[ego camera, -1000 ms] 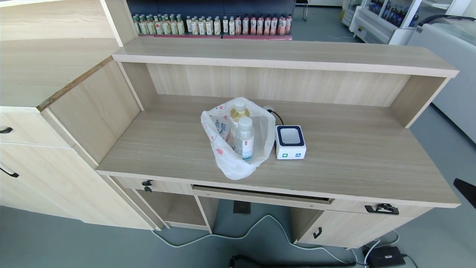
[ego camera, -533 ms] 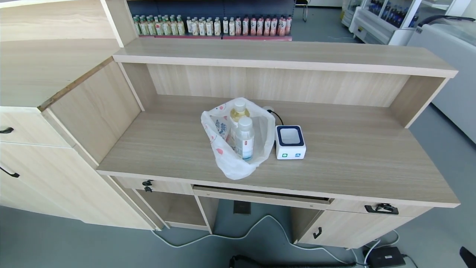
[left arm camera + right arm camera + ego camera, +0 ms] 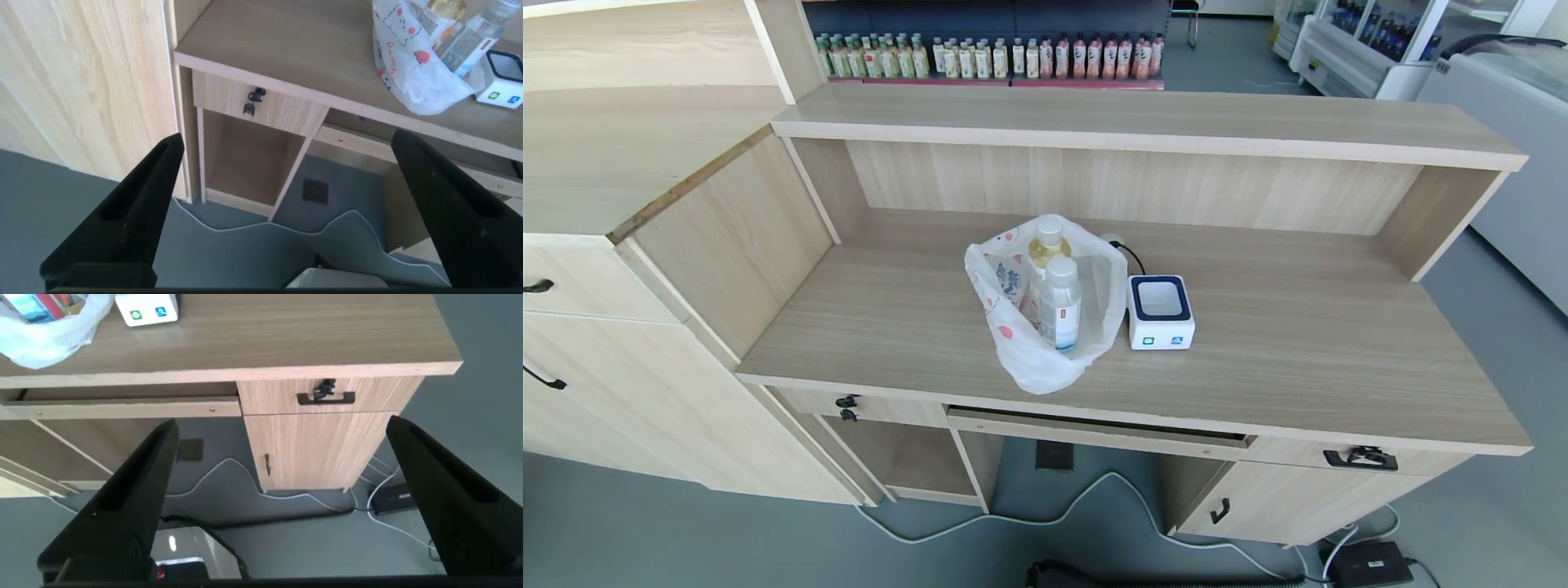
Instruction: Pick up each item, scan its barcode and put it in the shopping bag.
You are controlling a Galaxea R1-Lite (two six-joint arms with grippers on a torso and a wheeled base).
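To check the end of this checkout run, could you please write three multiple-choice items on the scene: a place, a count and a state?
1. Where does the white square scanner box stand relative to the white plastic shopping bag?
A. inside it
B. on the robot's right of it, on the light wooden counter
C. on the shelf above it

2. How many drink bottles stand in the bag?
A. one
B. two
C. four

3. How are the left tool and the right tool?
A. both shut on bottles
B. one shut on the bag
C. both open and empty

Answers: 1 B, the head view shows the box beside the bag; 2 B, one yellow and one clear bottle rise from it; 3 C, each wrist view shows jaws spread wide with nothing between.
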